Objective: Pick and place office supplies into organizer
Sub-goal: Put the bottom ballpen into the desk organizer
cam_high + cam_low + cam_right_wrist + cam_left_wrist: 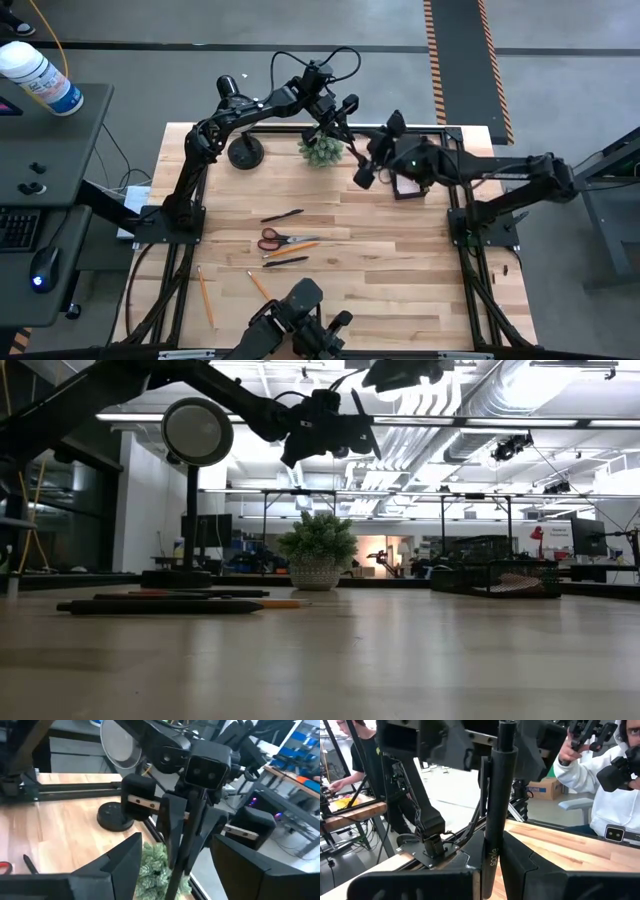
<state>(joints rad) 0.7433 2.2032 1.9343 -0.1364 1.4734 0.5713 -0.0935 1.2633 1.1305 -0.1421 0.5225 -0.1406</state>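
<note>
My left gripper (335,115) hangs over the far edge, above the small green plant (322,150), shut on a black pen (495,795). My right gripper (372,152) stands open just to its right, fingers either side of that pen without touching it in the right wrist view. The black mesh organizer (495,578) stands at the far right, mostly under the right arm. On the table lie another black pen (282,215), red-handled scissors (275,240) and orange pencils (290,248). My left gripper pinches the black pen's shaft (491,855) between its two fingers (530,870), which are level. The pen lies across the fingers, most of its length sticking out to one side. It is lifted clear, above the plant (155,865).
A black desk lamp stands on its round base (245,152) at the far left, its head (197,430) high over the table. More pencils (205,295) lie near the front left. A person sits beyond the table's near edge.
</note>
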